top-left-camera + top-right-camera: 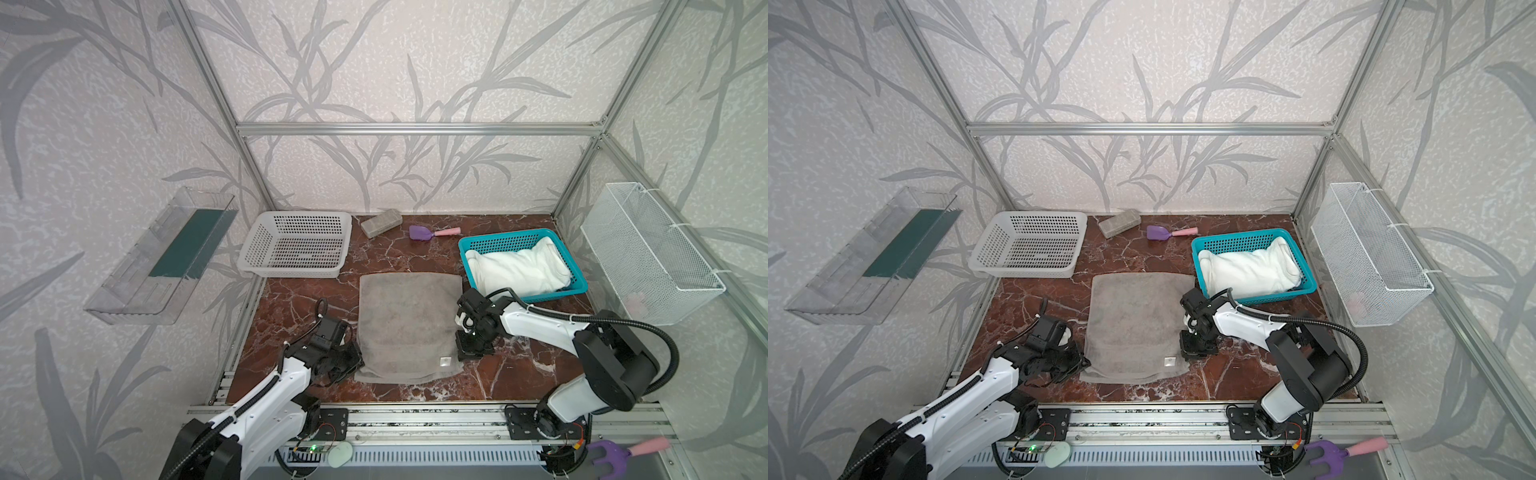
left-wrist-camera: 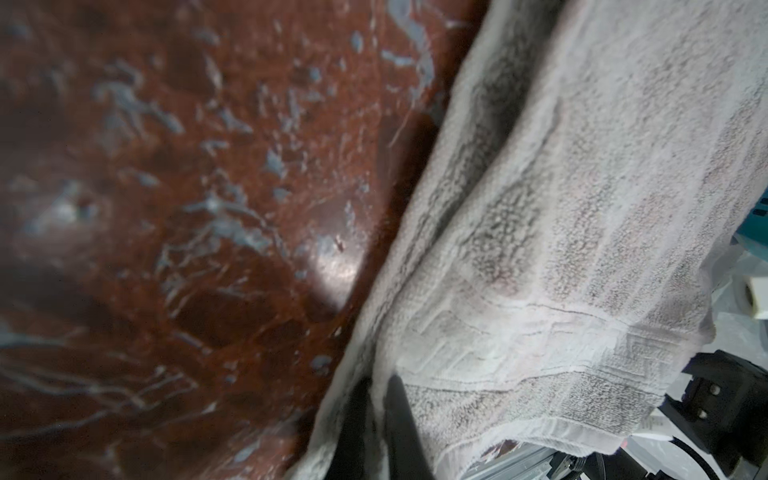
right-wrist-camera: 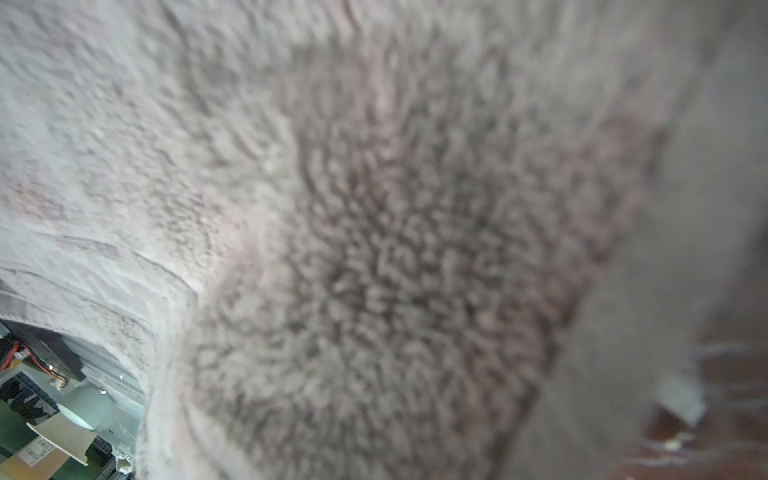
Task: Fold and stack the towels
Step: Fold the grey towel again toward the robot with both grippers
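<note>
A grey towel (image 1: 409, 328) (image 1: 1133, 324) lies spread flat on the marble table in both top views, with a small label near its near right corner. At its near left corner my left gripper (image 1: 358, 360) (image 2: 376, 401) is shut on the grey towel: the left wrist view shows its edge pinched between two dark fingers (image 2: 401, 419). My right gripper (image 1: 467, 353) sits on the near right edge. Grey terry (image 3: 374, 249) fills the right wrist view and hides the fingers. A white towel (image 1: 515, 270) lies bunched in the teal basket (image 1: 505, 237).
An empty white basket (image 1: 291, 272) stands at the back left. A small grey block (image 1: 381, 223) and a purple scoop (image 1: 419, 232) lie by the back wall. A wire basket (image 1: 648, 253) hangs on the right wall, a clear shelf (image 1: 162, 253) on the left.
</note>
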You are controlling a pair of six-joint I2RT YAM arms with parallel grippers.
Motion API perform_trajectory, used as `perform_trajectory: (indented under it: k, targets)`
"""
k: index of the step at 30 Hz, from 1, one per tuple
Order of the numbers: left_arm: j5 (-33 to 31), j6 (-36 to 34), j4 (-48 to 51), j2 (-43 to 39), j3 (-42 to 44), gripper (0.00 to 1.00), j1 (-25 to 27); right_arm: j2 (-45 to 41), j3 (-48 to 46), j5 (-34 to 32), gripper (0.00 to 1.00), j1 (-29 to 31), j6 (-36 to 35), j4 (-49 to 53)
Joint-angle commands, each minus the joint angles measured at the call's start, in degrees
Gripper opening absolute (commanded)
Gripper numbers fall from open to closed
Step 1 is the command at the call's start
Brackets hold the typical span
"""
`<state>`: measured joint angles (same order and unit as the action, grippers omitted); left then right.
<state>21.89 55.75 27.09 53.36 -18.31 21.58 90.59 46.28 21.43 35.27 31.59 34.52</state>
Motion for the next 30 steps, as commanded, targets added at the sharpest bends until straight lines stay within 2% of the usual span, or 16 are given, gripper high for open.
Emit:
perform_trajectory:
  k: [1,4,9,11,15,18,21,23,27,30]
  targets:
    - [-7.4,-0.6,-1.0,2.9,-0.5,0.0,-0.9,2.7,5.4,-3.3,0.0,-1.8,-4.8,1.7]
    - [-8.3,-3.3,5.3,6.0,-6.9,0.0,-3.0,4.2,12.4,-6.8,0.0,-2.0,-8.4,10.4]
    - [-8.4,-10.6,13.0,7.0,-17.0,0.0,-3.4,-0.9,13.3,-3.1,0.0,-2.0,-10.0,15.2]
    - [-9.9,-10.9,16.1,6.7,-19.5,0.0,-3.3,-4.0,12.7,-2.3,0.0,-2.0,-8.3,18.5]
    - [-10.3,-9.4,22.4,4.3,-22.5,0.0,-1.5,-10.5,8.3,1.9,0.0,-1.1,-4.4,18.6]
    - [-10.5,-6.4,26.2,0.1,-18.4,0.0,-1.3,-11.9,2.2,4.1,0.0,1.0,-0.6,15.1]
    - [-6.3,-2.1,19.0,1.1,-12.2,0.0,-0.4,-7.1,-5.1,8.2,0.0,3.4,2.7,5.4]
    - [-6.5,-0.9,15.8,5.1,-9.5,0.0,-0.4,-2.8,-4.6,6.6,0.0,4.0,1.9,5.8]
    - [-4.2,0.3,9.1,13.2,-3.4,0.0,-0.5,0.6,-5.1,5.0,0.0,4.5,0.9,3.0]
    - [-7.6,0.5,10.5,13.7,-3.0,0.0,-0.6,1.6,-3.1,2.5,0.0,4.6,-1.0,6.0]
